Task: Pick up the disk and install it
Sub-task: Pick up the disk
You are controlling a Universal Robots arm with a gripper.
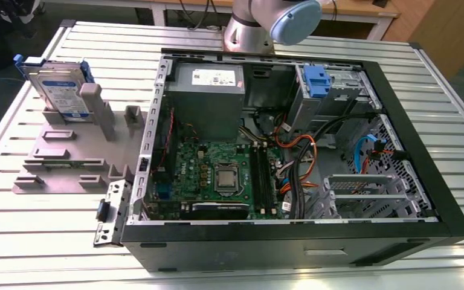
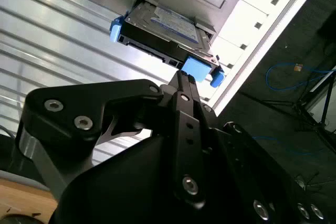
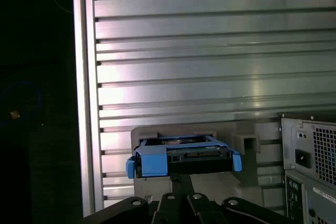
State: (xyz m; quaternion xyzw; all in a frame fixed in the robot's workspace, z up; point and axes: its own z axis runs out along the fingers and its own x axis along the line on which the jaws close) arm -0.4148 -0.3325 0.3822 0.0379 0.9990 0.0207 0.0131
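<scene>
The disk [image 1: 58, 90] is a silver hard drive with a white-and-blue label and blue rails. It stands on edge in a grey holder [image 1: 63, 163] at the exterior view's left, on the slatted metal table [image 1: 38, 241]. In both wrist views the disk [image 2: 163, 27] [image 3: 184, 158] lies beyond my black gripper [image 2: 185, 80] [image 3: 181, 178]. The gripper's tips sit close together with nothing between them, pointing at the disk's blue end and apart from it.
An open computer case [image 1: 296, 151] lies right of the holder, with a blue latch [image 1: 316, 81] at its drive bay and cables inside. The arm [image 1: 272, 24] rises behind the case. The case's back corner [image 3: 310, 150] is near the disk. The table edge [image 3: 84, 103] drops to dark floor.
</scene>
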